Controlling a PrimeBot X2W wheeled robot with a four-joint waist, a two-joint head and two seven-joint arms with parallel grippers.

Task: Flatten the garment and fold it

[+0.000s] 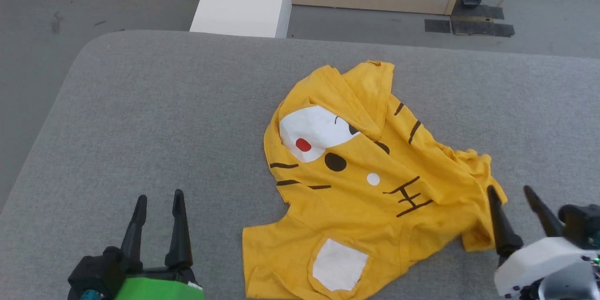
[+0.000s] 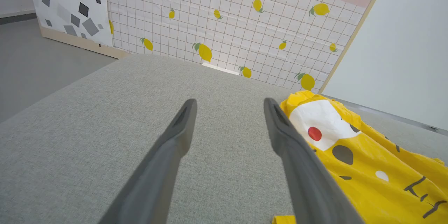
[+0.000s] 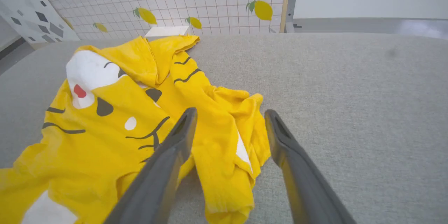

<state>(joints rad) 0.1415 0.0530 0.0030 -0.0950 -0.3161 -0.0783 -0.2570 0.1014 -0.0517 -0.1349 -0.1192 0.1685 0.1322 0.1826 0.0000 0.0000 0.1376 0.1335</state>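
The garment [image 1: 365, 183] is noted crumpled on the grey bench [image 1: 187, 103], to the right of the left pincer [image 1: 159, 195] and well apart from it.

Left pincer: fingers spread, nothing held.

Ahead of both pincers and between them, a flap [image 1: 356, 98] is seen doubled over the white face patch [image 1: 314, 131].

Right pincer [image 1: 509, 189]: fingers spread, nothing gripped. A bunched wad [image 3: 231, 126] of cloth lies just ahead of its fingertips, partly between them.

Risks, as judged:
- Several layers may be taken at once from that wad, so that the whole shirt is dragged rather than opened.
- With no hold on the left side, the cloth may be slid across the bench.
- The doubled flap may be pressed into a crease.
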